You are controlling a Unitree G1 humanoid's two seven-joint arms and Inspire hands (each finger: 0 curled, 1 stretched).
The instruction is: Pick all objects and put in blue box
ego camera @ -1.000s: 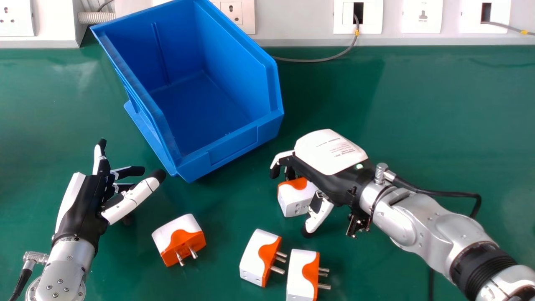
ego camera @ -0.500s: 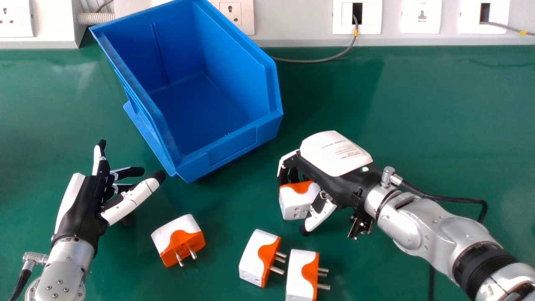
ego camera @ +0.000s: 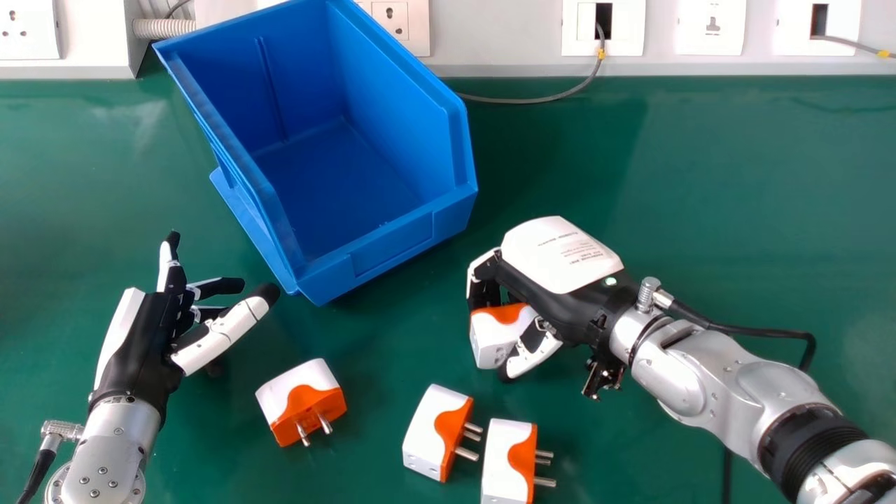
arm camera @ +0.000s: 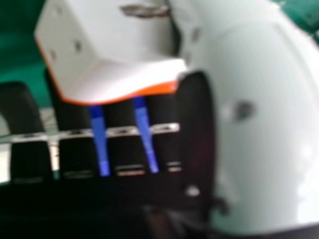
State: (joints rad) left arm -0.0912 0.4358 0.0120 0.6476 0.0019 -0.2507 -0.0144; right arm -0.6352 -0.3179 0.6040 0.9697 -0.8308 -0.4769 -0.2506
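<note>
Right hand curled round a white-and-orange plug adapter, fingers on its far side, thumb against the near side. Adapter sits right of the blue box, outside it. Three more adapters on green desk: one near the left hand, two side by side, prongs pointing right. Left hand's fingers loosely extended, holding nothing.

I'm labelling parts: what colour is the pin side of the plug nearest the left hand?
Its pin side is orange, clearest in the head view.
</note>
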